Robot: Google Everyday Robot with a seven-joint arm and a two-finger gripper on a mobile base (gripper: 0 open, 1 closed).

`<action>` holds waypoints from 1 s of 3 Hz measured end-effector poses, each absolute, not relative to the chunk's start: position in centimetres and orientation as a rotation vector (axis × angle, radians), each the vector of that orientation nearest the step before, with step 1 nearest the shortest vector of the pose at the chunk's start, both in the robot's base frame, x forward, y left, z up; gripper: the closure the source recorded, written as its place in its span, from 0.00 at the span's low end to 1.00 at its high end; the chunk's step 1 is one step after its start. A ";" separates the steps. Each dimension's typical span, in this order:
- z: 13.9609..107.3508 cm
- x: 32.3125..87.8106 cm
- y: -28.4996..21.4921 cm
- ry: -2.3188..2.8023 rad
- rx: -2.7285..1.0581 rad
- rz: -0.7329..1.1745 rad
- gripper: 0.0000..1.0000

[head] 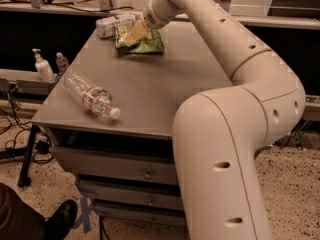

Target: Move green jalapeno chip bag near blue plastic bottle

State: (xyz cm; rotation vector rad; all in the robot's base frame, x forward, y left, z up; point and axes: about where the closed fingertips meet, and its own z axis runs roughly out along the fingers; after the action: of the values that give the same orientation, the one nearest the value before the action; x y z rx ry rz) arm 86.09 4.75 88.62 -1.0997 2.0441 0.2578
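The green jalapeno chip bag (146, 43) lies on the far part of the grey table (165, 89), close beside the blue plastic bottle (116, 24). That bottle lies on its side at the table's back left edge, with a pale blue-white label. My gripper (131, 36) reaches down from the arm onto the left part of the bag, just right of the bottle. It hides part of the bag's left side.
A clear ribbed bottle (91, 97) with a red-and-blue label and white cap lies near the table's front left edge. A soap dispenser (42, 67) and a small bottle (62, 62) stand on a lower ledge at left. My arm's large body (225, 154) fills the right foreground. Drawers are under the table.
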 end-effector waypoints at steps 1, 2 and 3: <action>89.7 85.4 4.0 2.024 -1.089 0.293 0.00; 91.4 83.8 1.8 1.992 -1.045 0.385 0.00; 93.6 81.8 -2.3 1.942 -1.003 0.468 0.00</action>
State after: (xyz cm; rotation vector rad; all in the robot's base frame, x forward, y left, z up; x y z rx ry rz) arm 81.85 -2.27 93.60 -1.0028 1.9422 0.4681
